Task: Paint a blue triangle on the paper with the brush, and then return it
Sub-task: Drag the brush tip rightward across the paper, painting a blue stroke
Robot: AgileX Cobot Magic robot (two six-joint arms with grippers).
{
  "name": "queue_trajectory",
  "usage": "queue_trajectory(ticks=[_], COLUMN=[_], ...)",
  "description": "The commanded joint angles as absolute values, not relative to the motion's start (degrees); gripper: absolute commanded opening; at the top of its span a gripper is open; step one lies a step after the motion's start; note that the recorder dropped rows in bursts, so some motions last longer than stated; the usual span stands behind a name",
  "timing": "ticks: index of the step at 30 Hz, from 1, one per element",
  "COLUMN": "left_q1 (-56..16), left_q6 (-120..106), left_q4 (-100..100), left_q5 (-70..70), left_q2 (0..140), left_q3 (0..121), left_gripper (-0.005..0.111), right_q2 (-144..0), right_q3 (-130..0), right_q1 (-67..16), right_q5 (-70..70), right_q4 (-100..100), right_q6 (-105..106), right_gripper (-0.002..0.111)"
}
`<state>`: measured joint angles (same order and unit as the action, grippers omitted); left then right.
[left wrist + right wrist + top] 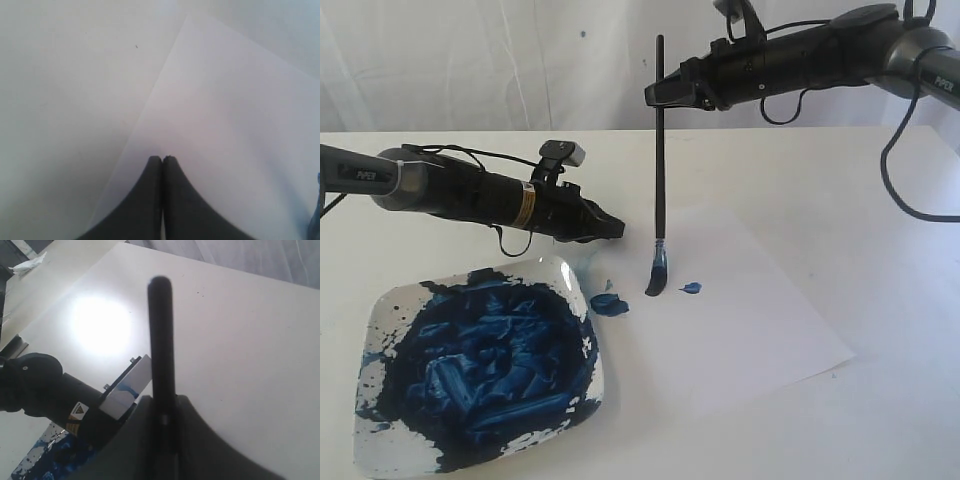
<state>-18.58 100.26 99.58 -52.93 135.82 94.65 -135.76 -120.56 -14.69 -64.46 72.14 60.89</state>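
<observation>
Plate: square white glossy plate at far left on the white table. Inside smeared almost wholly with thick dark blue paint, with splashes on the rim.
Left arm: black left arm stretched low over the plate's far edge, pointing right.
Left gripper: left gripper just past the plate's far right corner, over the left edge of the plain white rectangular paper. In the left wrist view, fingers pressed together tip to tip with nothing between them.
Paint blob: round blue paint blob just beside the plate's right corner, below the left gripper. Whether on paper or table, cannot tell.
Brush: long thin brush with black handle, nearly upright. Silvery ferrule low down, smeared blue; dark wet bristles bent sideways at the paper's surface, near its left side. In the right wrist view, handle rising out of the grip.
Blue dab: short blue dab on the paper, just right of the bristles and apart from them.
Paper: flat on the table right of the plate, turned at an angle. In the left wrist view, one edge running diagonally under the fingertips.
Right gripper: right gripper high above the paper, reaching in from the upper right. Fingers narrow, clamped on the brush handle near its top end; same clamp in the right wrist view.
Right arm: black right arm roughly horizontal, cable looped beneath.
</observation>
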Motion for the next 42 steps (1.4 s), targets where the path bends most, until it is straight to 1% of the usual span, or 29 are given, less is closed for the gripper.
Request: queue_trajectory(ticks=[1, 12, 20, 26, 34, 42], left_q1=[-18.7, -18.7, -18.7, -18.7, -18.7, -18.7], left_q6=[100.2, 100.2, 100.2, 100.2, 100.2, 100.2], left_q4=[99.9, 99.9, 99.9, 99.9, 99.9, 99.9], left_q5=[-52.6, -52.6, -52.6, -52.6, -52.6, -52.6], left_q2=[135.6, 135.6, 135.6, 135.6, 135.6, 135.6], left_q3=[94.7, 94.7, 94.7, 94.7, 94.7, 94.7], left_gripper=[0.000, 0.000, 0.000, 0.000, 0.000, 0.000], right_q2=[-135.5, -135.5, -135.4, -133.6, -133.6, -133.5], right_q3=[-120.5, -120.5, -120.5, -120.5, -120.5, -120.5], right_q1=[-14.5, -13.2, -10.9, -8.9, -8.9, -7.2], right_q5=[-63.9, -65.2, -70.0, -70.0, -70.0, -70.0], right_q4=[70.9, 68.4, 68.3, 68.1, 61.3, 61.3], right_q6=[61.3, 60.2, 58.8, 56.9, 56.5, 56.5], right_gripper=[0.000, 0.000, 0.000, 0.000, 0.000, 0.000])
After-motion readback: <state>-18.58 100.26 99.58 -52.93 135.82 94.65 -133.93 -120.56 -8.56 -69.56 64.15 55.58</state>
